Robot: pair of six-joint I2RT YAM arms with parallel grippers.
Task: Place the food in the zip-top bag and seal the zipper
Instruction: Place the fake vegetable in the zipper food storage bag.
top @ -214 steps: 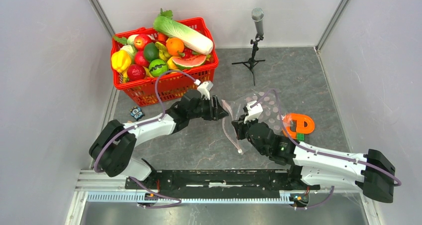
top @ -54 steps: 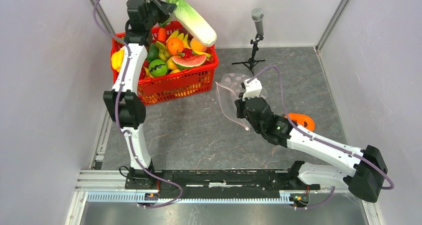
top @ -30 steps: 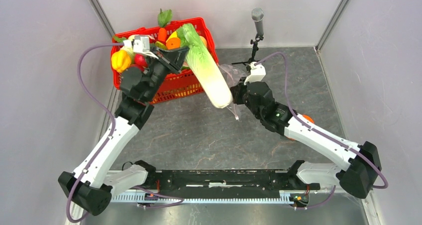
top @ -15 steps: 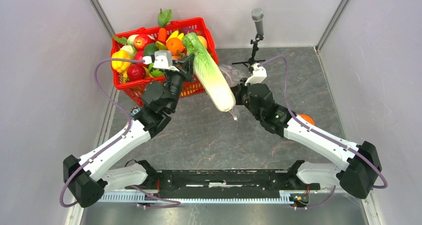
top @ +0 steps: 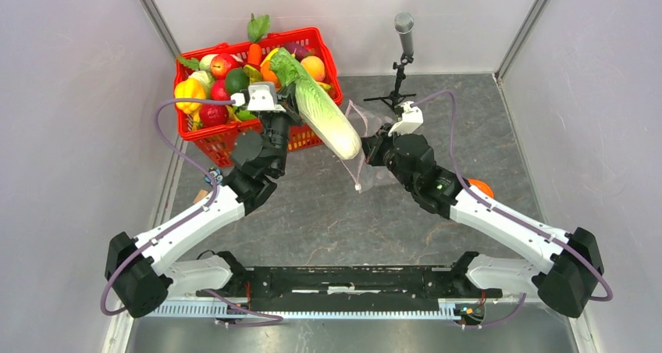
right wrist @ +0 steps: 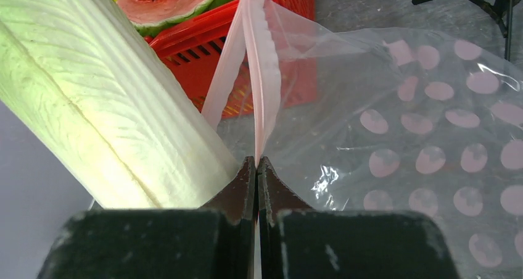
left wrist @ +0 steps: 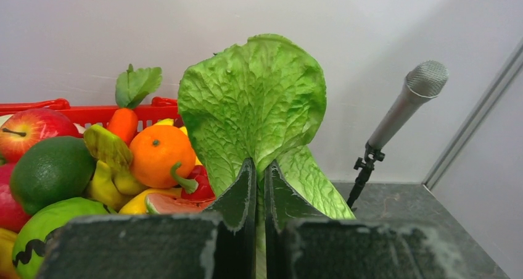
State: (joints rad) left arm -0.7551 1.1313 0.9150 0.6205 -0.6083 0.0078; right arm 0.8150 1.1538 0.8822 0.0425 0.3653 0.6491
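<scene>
My left gripper (top: 287, 101) (left wrist: 259, 169) is shut on the green leafy end of the long white-green cabbage (top: 322, 115) (left wrist: 256, 103). The cabbage hangs slanted in the air, its white end (right wrist: 92, 106) against the mouth of the zip-top bag (top: 368, 138) (right wrist: 432, 124). My right gripper (top: 373, 146) (right wrist: 256, 163) is shut on the bag's pink zipper strip (right wrist: 254, 75) and holds the bag up off the table. The bag's mouth gapes beside the cabbage. The rest of the food, among it the orange (left wrist: 154, 155), the watermelon slice (right wrist: 169, 1) and the yellow bell pepper (top: 189, 94), lies in the red basket (top: 218, 134).
A microphone on a small tripod (top: 403, 56) (left wrist: 395, 115) stands behind the bag. An orange object (top: 479, 187) shows behind my right forearm. A small toy (top: 211, 178) lies by the basket's near left corner. Walls close in on both sides.
My left arm has carried the cabbage up out of the basket and over to the bag's mouth. My right arm has kept the bag lifted with only small shifts.
</scene>
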